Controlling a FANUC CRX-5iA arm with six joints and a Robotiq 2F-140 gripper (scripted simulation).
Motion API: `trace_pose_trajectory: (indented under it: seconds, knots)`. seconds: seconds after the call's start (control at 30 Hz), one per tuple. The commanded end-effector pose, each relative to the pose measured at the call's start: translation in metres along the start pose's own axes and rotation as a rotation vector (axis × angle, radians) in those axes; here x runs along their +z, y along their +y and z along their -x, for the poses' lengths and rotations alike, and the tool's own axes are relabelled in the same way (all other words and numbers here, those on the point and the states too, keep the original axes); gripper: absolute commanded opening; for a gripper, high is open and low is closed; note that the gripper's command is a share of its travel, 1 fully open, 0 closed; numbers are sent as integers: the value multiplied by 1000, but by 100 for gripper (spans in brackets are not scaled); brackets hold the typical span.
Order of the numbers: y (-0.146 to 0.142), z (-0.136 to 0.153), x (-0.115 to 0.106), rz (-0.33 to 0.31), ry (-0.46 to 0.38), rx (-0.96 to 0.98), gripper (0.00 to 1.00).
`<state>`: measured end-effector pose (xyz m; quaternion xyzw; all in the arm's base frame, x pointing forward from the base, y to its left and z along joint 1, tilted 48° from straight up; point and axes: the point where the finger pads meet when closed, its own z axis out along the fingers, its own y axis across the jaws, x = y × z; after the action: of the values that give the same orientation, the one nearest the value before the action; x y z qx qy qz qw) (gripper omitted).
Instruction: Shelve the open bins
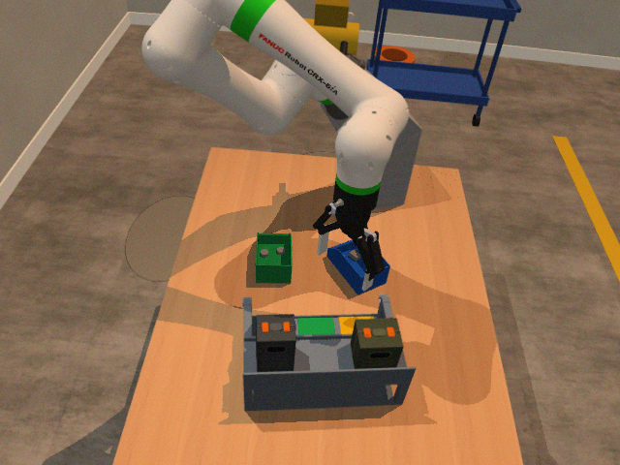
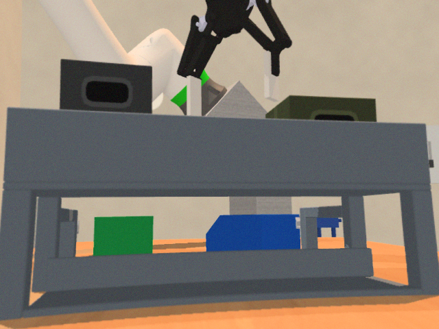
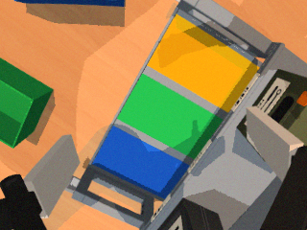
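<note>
The blue bin (image 1: 350, 272) (image 2: 253, 232) stands on the table, turned at an angle, with grey parts in it. The green bin (image 1: 272, 270) (image 2: 123, 235) (image 3: 19, 109) stands to its left and holds two grey parts. The grey shelf (image 1: 325, 387) (image 2: 212, 152) (image 3: 226, 175) is in front of them, with yellow (image 1: 348, 323) (image 3: 199, 60), green (image 1: 316, 325) (image 3: 169, 115) and blue (image 3: 137, 160) marks. My gripper (image 1: 345, 264) (image 2: 232, 97) (image 3: 158, 136) is open and empty. It hangs over the shelf, near the marks, higher than the shelf's top.
A black closed box (image 1: 275, 342) (image 2: 106, 86) and an olive closed box (image 1: 376, 342) (image 2: 322, 107) stand on the shelf's top board, at its left and right ends. The arm's grey pedestal (image 1: 403, 165) stands at the table's back. A blue cart (image 1: 440, 79) is on the floor beyond.
</note>
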<state>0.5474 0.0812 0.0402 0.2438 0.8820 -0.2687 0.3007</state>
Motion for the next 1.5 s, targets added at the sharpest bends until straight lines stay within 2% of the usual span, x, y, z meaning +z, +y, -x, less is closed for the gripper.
trace_pose_trajectory:
  seconds: [0.0, 0.33, 0.4, 0.67, 0.9, 0.97, 1.23, 1.47]
  knots:
    - [-12, 5, 2, 2, 2, -32, 100]
    - [-81, 28, 15, 7, 9, -207, 100]
    - [-81, 28, 15, 7, 9, -207, 100]
    - [-158, 37, 29, 10, 10, -399, 100]
    - [-222, 32, 40, 9, 7, -567, 100]
    - [-222, 32, 40, 9, 7, -567, 100]
    - [-278, 18, 49, 5, 2, -726, 100]
    - [-306, 7, 53, 0, -1, -810, 100]
